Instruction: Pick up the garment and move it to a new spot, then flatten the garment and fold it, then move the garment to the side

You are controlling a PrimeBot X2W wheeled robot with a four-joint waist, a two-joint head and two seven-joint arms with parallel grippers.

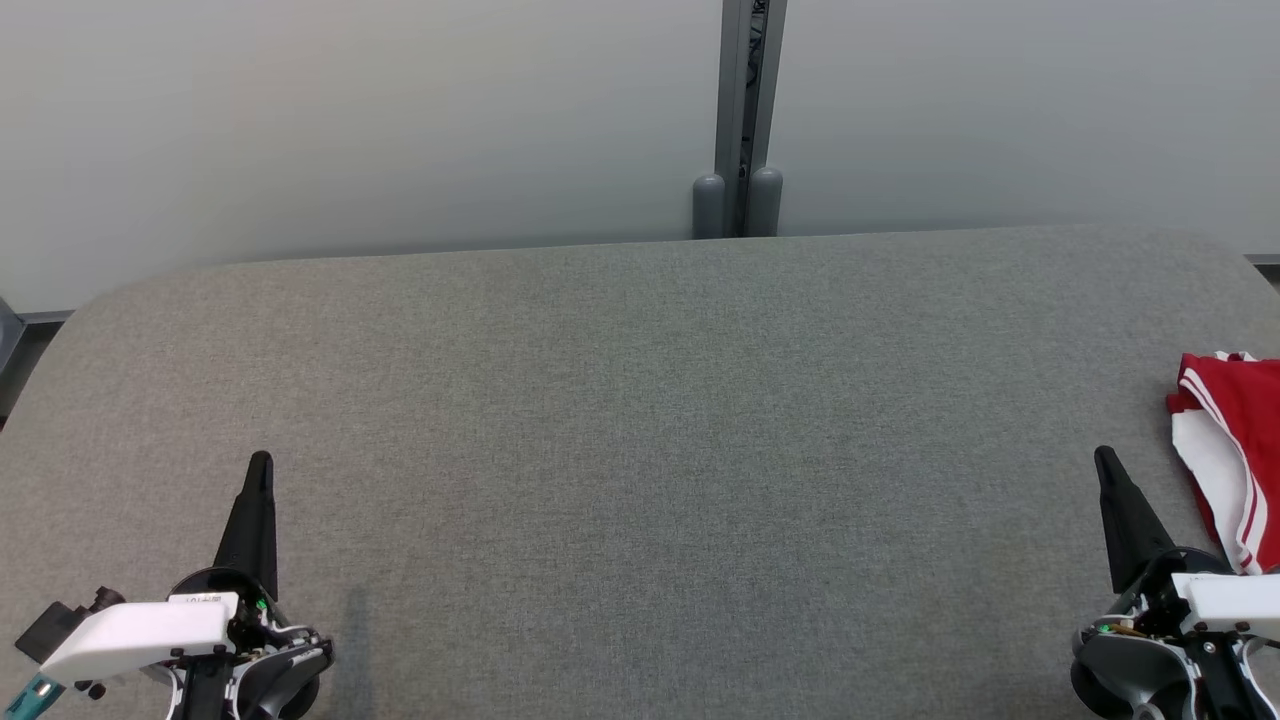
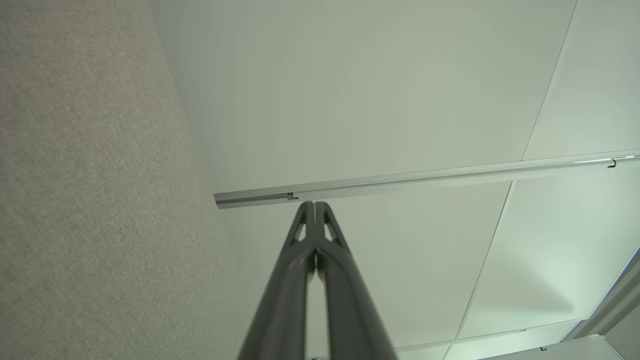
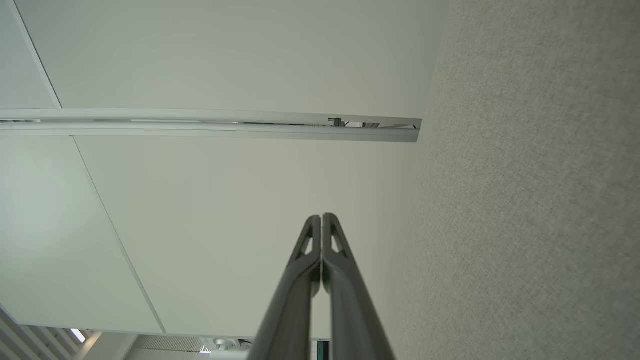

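left gripper [image 1: 260, 462] and right gripper [image 1: 1103, 457] both clenched empty, pointing forward over grey fabric table [image 1: 640, 420], folded red-and-white garment [image 1: 1240, 440] just beside the right one

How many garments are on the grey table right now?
1. A red and white garment lies on the table at the view's right edge, beside the right end effector; cut off there, so more may be hidden.

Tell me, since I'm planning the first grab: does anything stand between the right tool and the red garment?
Nothing visible does. The shut right tool sits just beside the garment, with only bare grey table between them.
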